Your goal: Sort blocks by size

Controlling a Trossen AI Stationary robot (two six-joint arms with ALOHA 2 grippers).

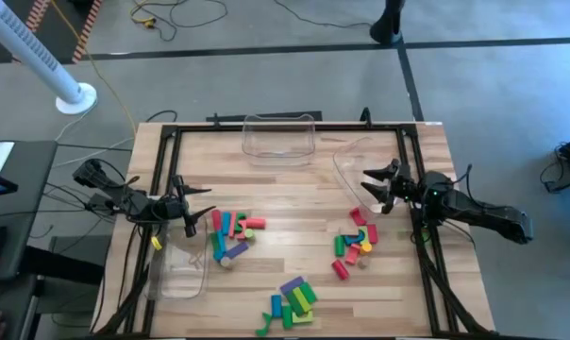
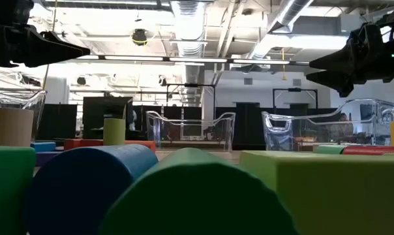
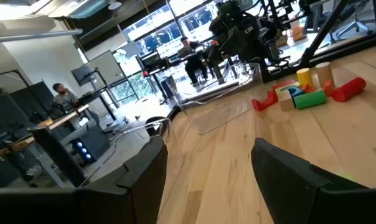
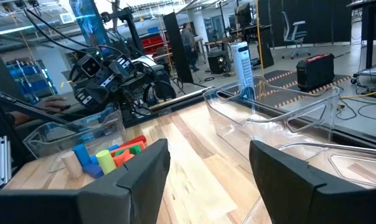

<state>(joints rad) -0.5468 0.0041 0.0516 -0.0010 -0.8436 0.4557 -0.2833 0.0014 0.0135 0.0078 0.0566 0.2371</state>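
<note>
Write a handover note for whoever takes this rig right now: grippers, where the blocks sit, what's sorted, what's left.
Left gripper: open, empty, beside the left bin.
Right gripper: open, empty, over the right bin.
Blocks: three loose piles on the table, left pile, right pile, front pile.
Back bin looks empty too.
Done: nothing visibly sorted.
Left: every block.
</note>
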